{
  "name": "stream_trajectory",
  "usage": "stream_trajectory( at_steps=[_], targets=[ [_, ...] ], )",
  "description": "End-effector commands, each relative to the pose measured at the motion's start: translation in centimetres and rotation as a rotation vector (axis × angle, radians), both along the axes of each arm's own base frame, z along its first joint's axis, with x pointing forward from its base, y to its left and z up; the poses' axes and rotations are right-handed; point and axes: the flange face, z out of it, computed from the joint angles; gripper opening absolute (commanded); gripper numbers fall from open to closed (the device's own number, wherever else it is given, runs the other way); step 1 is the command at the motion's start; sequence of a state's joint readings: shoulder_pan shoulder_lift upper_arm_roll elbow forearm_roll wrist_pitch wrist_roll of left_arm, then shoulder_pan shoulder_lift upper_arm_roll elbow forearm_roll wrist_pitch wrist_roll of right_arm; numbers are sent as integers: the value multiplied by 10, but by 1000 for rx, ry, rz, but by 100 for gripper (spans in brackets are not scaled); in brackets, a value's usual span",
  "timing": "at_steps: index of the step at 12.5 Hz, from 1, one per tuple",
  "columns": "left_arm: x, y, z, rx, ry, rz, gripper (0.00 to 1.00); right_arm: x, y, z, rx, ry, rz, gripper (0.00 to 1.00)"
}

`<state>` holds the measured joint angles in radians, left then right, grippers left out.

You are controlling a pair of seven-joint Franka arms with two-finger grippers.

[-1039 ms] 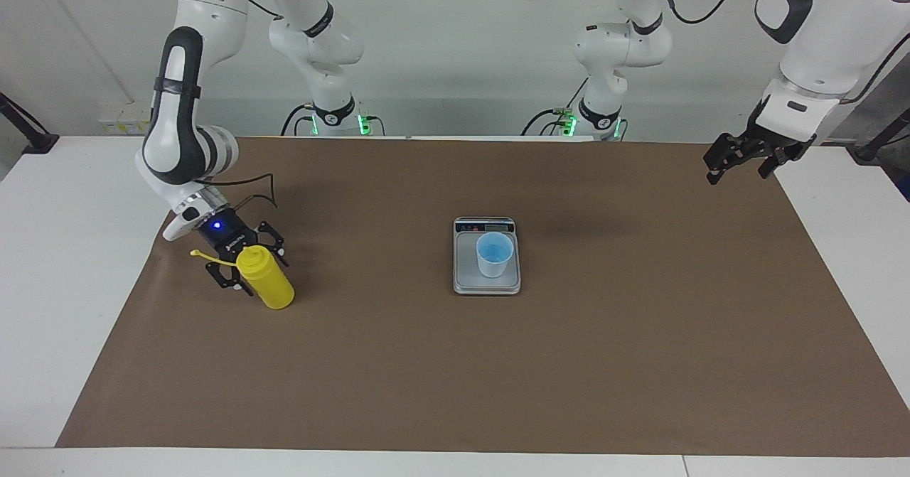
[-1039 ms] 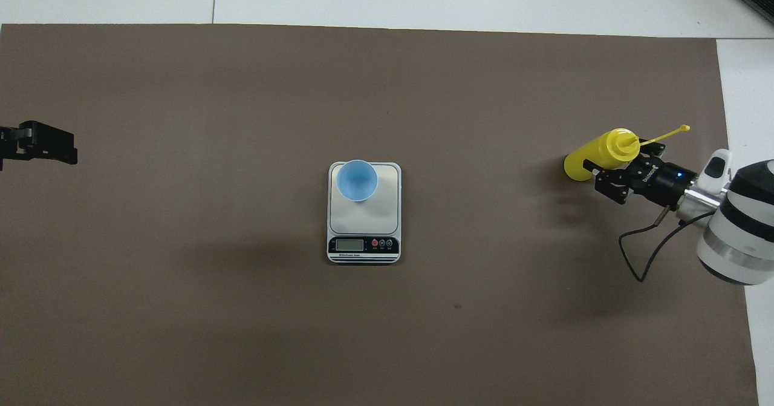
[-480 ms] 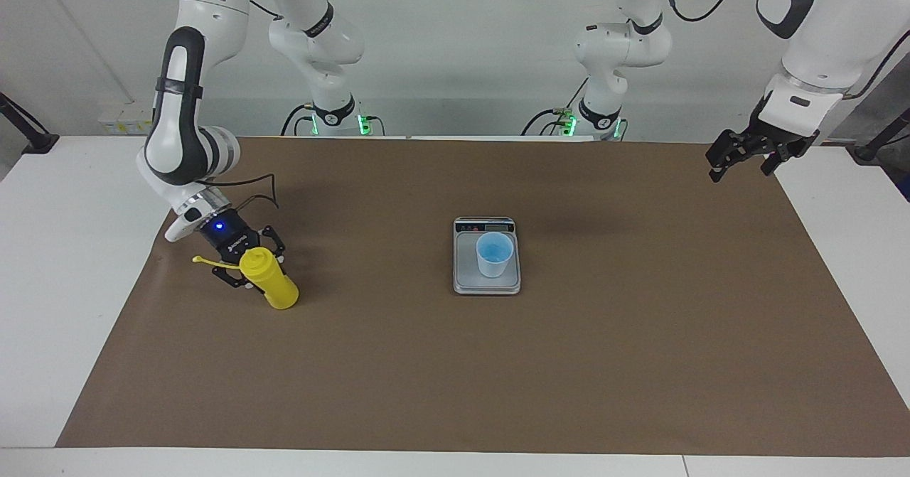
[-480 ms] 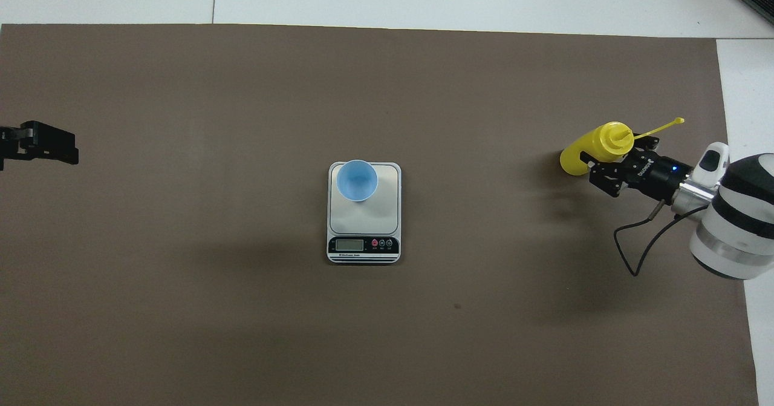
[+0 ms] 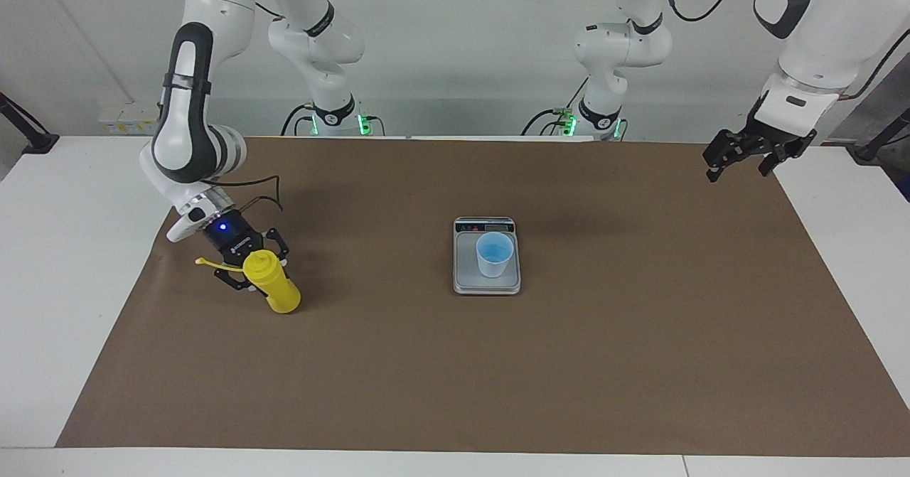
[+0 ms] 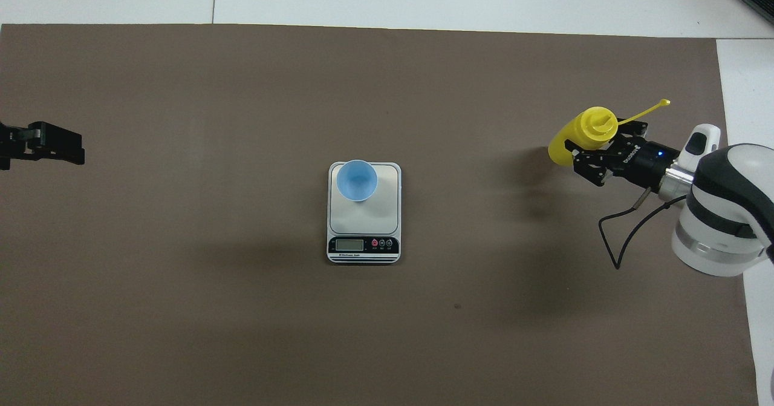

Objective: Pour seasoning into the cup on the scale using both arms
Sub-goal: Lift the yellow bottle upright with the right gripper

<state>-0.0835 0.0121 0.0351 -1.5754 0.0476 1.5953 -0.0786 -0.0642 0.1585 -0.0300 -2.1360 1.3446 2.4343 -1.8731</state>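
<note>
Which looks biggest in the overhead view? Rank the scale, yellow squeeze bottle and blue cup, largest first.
1. Scale.
2. Yellow squeeze bottle, though it is tilted in the right gripper and raised toward the camera, so its look is unsure.
3. Blue cup.

I work in a robotics lab: my white table (image 5: 43,264) carries a brown mat (image 5: 498,377), a plain wall stands at twelve o'clock, and cabled arm bases glow green.

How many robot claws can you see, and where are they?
2. The right gripper is shut on the yellow bottle at the right arm's end of the brown mat. The left gripper waits open above the mat's corner at the left arm's end.
</note>
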Motion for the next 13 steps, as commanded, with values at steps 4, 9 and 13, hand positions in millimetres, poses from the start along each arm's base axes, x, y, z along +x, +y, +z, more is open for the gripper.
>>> stream_trajectory(
  at_steps=[4,9,13],
  targets=[
    [-7,10,4,0,8,12,100,12,35,46,-62,46,-5,38],
    [-7,10,4,0,8,12,100,23,76,78,-179,90,19,38],
    [-7,10,4,0,8,12,100,29,134,93,-328,105,32,38]
  ],
)
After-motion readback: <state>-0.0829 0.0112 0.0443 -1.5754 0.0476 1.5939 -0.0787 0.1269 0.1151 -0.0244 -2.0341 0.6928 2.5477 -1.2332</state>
